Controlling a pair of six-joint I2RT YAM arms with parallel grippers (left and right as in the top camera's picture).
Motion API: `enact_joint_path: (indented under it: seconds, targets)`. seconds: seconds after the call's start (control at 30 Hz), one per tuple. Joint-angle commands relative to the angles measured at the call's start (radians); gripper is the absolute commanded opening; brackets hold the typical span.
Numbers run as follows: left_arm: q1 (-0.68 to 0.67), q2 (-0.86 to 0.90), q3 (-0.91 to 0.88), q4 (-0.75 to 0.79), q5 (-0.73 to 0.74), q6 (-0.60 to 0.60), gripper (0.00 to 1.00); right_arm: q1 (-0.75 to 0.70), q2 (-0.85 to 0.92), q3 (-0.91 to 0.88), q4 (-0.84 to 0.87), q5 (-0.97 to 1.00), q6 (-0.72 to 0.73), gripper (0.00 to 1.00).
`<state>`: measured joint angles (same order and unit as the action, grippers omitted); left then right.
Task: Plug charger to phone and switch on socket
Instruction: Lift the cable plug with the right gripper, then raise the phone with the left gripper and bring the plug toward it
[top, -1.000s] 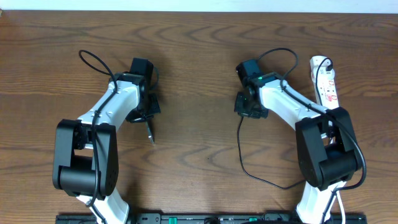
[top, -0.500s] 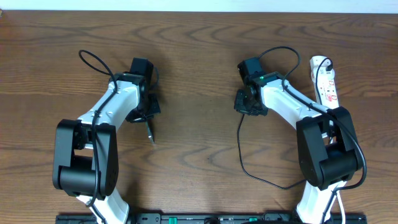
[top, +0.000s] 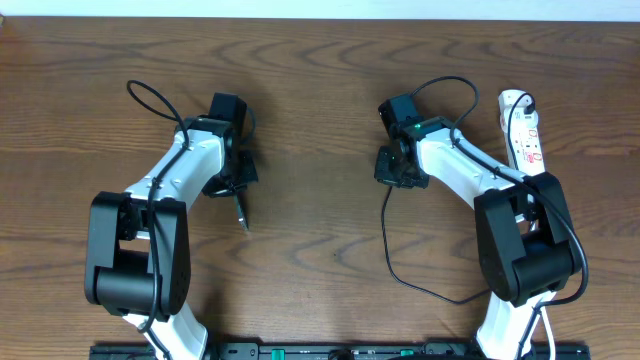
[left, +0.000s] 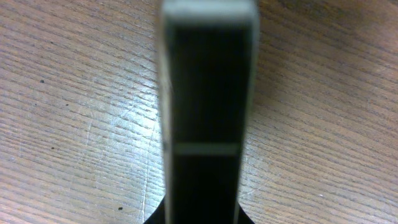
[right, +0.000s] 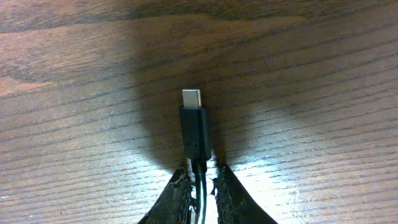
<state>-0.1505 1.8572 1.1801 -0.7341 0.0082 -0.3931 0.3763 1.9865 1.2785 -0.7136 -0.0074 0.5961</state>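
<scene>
- left jaws closed on the phone (top: 241, 209), held on edge over the left half of the counter (top: 320, 70), well apart from the right arm.
- right jaws closing on the charger (right: 194, 130) cable just behind its usb-c plug. the metal tip points forward, clear of the pads. the slack cable loops back toward the near edge.
- socket (top: 524, 128) lies along the right edge, near the far right corner. switching looks not yet done.
- step in hand, my judgement: bring plug and phone port together. turn the port edge to face the tip, line up the two axes before closing the gap, then push straight and slow. a grip this close to the plug should limit flex.
- left wrist view shows the phone's narrow edge close up but blurred, and i cannot make out a port. overhead shows it only as a dark sliver.
- right wrist view alone shows the tip and the closing jaws. overhead hides both under the arm, but it gives the gap between the arms.
</scene>
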Motion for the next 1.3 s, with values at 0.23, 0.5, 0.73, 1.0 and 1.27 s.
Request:
enact_joint_path:
  seconds: [0.23,0.5,0.73,1.0,1.27]
  targets:
    - [0.004,0.014,-0.017,0.003,-0.020,-0.008,0.07,0.011,0.059,-0.032,-0.008,-0.030,0.021,0.07]
    - [0.004,0.014,-0.017,-0.004,-0.019,-0.008,0.08,0.011,0.065,-0.032,-0.006,-0.044,-0.004,0.01]
    - [0.009,-0.005,-0.017,0.028,0.086,0.010,0.07,-0.042,0.065,-0.031,0.039,-0.253,-0.139,0.01]
    - [0.102,-0.184,-0.017,0.156,0.645,0.227,0.07,-0.174,-0.014,-0.032,0.058,-0.922,-0.650,0.01]
    - [0.203,-0.383,-0.017,0.348,1.085,0.186,0.07,-0.227,-0.057,-0.032,-0.076,-1.489,-1.096,0.01]
